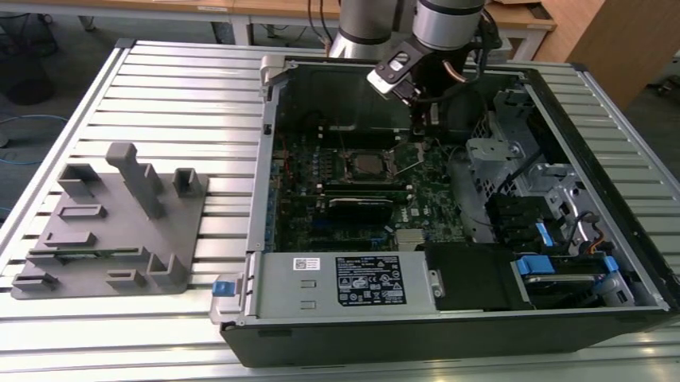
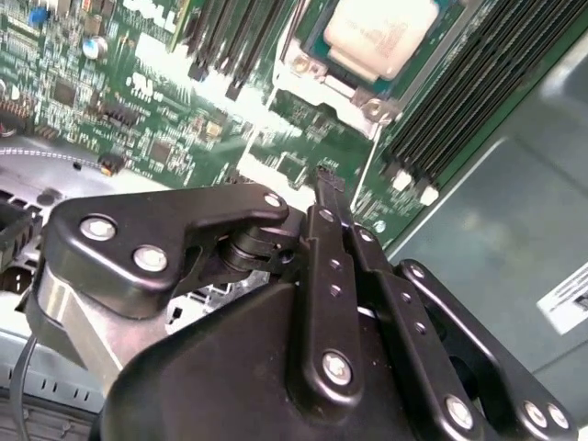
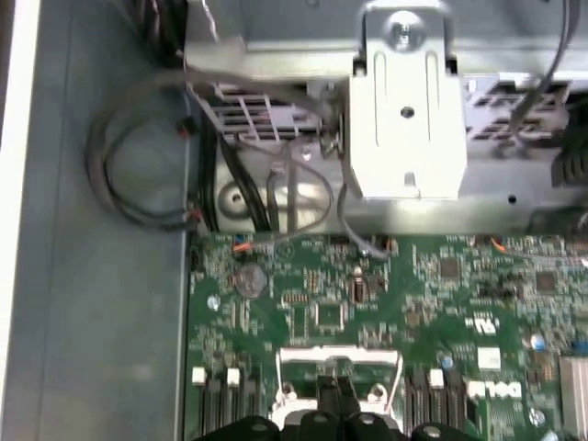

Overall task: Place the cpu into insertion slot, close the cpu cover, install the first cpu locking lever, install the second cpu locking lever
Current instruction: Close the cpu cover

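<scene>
The cpu (image 1: pixel 369 165) lies flat in the insertion slot (image 1: pixel 345 164) on the green board inside the open computer case. In the second wrist view its pale silver top (image 2: pixel 381 32) sits inside the slot's metal frame (image 2: pixel 303 66). I cannot tell whether the cpu cover is down. My gripper (image 1: pixel 418 137) hangs just to the exterior view's right of the slot, with its black fingers (image 2: pixel 322 230) together. Its tips (image 2: pixel 328 184) are over the board, close to the frame's screwed end (image 3: pixel 338 360). A thin metal bar (image 1: pixel 409 161) stands beside the slot.
The case walls (image 1: pixel 266 159) box in the board. A silver drive cage (image 1: pixel 494 155) and a metal bracket (image 3: pixel 404 110) rise near the arm. A black card (image 1: pixel 356 203) and a power supply (image 1: pixel 351 282) lie nearer the front. A grey fixture (image 1: pixel 107 223) rests on the slatted table.
</scene>
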### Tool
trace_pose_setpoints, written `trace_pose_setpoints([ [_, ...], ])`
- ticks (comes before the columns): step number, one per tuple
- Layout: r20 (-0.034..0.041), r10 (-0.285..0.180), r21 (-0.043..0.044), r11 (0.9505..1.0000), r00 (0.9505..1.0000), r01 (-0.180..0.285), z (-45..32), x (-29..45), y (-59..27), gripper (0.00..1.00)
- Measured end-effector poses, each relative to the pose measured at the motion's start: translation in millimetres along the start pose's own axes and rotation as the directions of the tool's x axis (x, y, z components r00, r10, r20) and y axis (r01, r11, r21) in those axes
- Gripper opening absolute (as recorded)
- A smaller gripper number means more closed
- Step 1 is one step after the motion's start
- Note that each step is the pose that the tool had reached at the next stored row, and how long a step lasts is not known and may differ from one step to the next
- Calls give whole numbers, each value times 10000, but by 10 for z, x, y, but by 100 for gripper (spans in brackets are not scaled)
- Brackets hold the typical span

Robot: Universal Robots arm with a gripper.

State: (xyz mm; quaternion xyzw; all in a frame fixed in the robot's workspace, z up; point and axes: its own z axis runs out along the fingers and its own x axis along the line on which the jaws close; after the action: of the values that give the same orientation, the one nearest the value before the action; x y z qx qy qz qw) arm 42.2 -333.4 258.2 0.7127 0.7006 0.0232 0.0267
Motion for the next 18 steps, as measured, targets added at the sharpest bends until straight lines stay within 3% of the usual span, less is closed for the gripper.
trace_pose_setpoints([
  [8,-1,1,0,10000,10000,-1,19,3,184,10],
  [18,0,1,0,10000,10000,-1,33,6,331,10],
])
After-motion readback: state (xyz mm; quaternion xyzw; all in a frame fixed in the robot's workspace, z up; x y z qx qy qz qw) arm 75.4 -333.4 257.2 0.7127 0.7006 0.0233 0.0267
